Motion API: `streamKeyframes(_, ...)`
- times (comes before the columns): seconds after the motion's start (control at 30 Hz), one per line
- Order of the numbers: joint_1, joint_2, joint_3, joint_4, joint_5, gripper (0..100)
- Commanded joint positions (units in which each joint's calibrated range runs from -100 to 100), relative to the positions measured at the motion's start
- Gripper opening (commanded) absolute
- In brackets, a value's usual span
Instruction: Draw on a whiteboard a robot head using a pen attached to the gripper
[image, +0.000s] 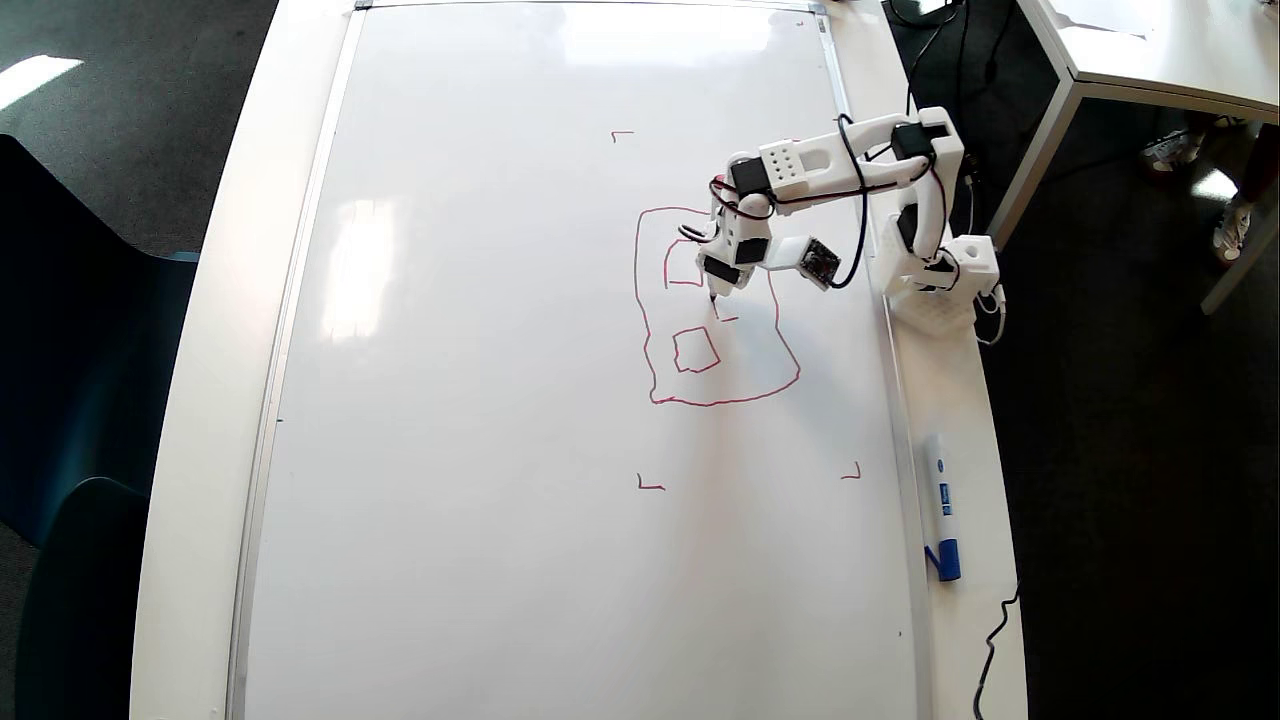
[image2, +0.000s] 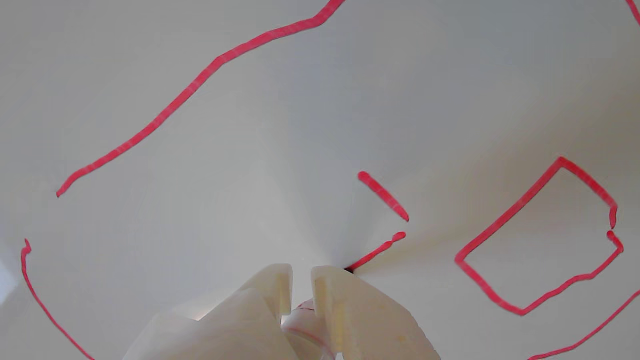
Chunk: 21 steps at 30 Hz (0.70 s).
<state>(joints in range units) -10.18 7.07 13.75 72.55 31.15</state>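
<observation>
The gripper (image2: 301, 280) is squeezed tight on the pen (image: 717, 290). Its tip touches the whiteboard (image: 480, 400) inside the robot head (image: 700, 402), at a short line's end.

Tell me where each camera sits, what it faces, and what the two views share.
Overhead view: fixed above, facing down on the whiteboard; the whole white arm shows, base at right, pincer over the robot head.
Wrist view: rides behind the pincer, looking along it at the board up close; only the two fingers and a sliver of the pen show.
Shared: the closed small square and the short strokes by the pen tip.
</observation>
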Motion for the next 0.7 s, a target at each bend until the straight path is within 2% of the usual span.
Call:
streamKeyframes(0.0,1.30,-0.32,-1.36,0.78,0.92,1)
streamKeyframes(0.67,1.45,-4.93,6.63,1.04,2.15,1)
